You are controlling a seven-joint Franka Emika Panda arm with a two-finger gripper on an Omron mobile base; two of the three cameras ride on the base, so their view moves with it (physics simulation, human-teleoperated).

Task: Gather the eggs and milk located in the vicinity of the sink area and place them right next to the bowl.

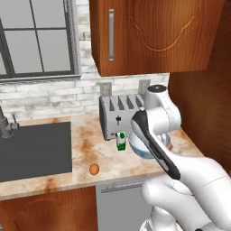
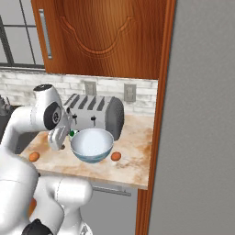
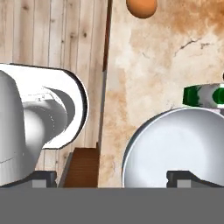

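The pale bowl [image 2: 92, 144] stands on the counter in front of the toaster; the arm partly covers the bowl [image 1: 140, 146] in the left base view. One egg [image 2: 116, 156] lies just right of it. The other egg [image 1: 94, 169] [image 2: 34, 156] lies near the counter's front edge, between sink and bowl, and this egg [image 3: 141, 8] is at the top of the hand view. The milk [image 1: 121, 140] [image 3: 205, 96] stands upright beside the bowl, toaster side. My gripper [image 3: 114, 178] [image 2: 58, 140] hangs open and empty over the bowl's [image 3: 179, 148] sink-side rim and the counter edge.
A silver toaster [image 1: 119, 115] stands against the brick wall behind the bowl. The dark sink [image 1: 34, 151] with its faucet [image 1: 5, 125] is at the left. A wooden cabinet [image 1: 153, 34] hangs overhead, and a tall wooden panel [image 2: 158, 114] closes the counter's right end.
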